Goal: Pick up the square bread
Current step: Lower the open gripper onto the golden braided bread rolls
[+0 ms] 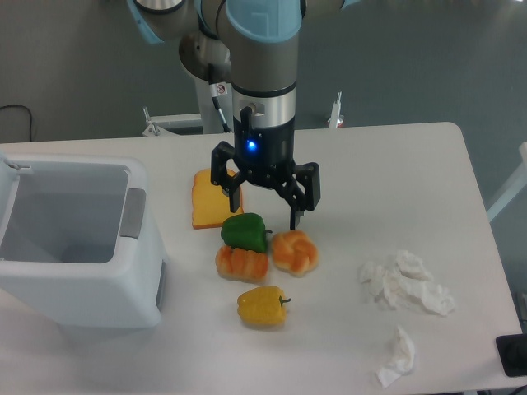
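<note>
The square bread [241, 262] is a small ribbed orange-brown loaf lying on the white table, just in front of a green pepper [244, 231]. My gripper [265, 211] hangs above and behind it, over the green pepper, with its two black fingers spread wide and nothing between them. One fingertip [295, 219] sits just above the round knotted bun [295, 252], the other near the flat toast slice [212, 199].
A yellow pepper [263, 306] lies in front of the loaf. A large white bin [74, 239] stands at the left. Crumpled white tissues [406, 282] and a smaller one [397, 356] lie at the right. The table edge runs along the right side.
</note>
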Motion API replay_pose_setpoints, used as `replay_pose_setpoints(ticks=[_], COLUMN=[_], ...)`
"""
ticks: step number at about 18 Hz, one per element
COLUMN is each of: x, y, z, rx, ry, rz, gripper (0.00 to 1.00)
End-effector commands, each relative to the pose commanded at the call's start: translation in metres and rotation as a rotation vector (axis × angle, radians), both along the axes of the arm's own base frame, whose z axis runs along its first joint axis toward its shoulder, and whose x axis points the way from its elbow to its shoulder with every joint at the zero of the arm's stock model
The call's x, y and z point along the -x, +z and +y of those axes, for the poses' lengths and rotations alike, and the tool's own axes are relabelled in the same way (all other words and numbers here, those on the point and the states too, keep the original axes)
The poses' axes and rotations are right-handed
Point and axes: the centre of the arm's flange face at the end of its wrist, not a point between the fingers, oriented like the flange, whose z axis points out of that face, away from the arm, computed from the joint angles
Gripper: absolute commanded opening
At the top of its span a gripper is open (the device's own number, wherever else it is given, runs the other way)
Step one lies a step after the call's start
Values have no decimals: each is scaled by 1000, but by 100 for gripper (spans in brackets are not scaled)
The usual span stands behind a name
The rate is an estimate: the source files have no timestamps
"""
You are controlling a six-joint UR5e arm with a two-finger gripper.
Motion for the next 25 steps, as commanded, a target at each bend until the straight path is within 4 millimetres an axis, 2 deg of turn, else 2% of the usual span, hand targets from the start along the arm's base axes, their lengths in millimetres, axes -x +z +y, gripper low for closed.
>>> replay_pose_setpoints(ticks=[8,15,18,22,25], x=[3,10,16,12,12], y=[-11,-44,-66,-82,-102], z=[2,11,19,29,32], rx=[33,44,64,86,109], ry=[11,6,2,-5,0], rz=[4,-10,-31,-52,-82], gripper=[100,100,100,100,100])
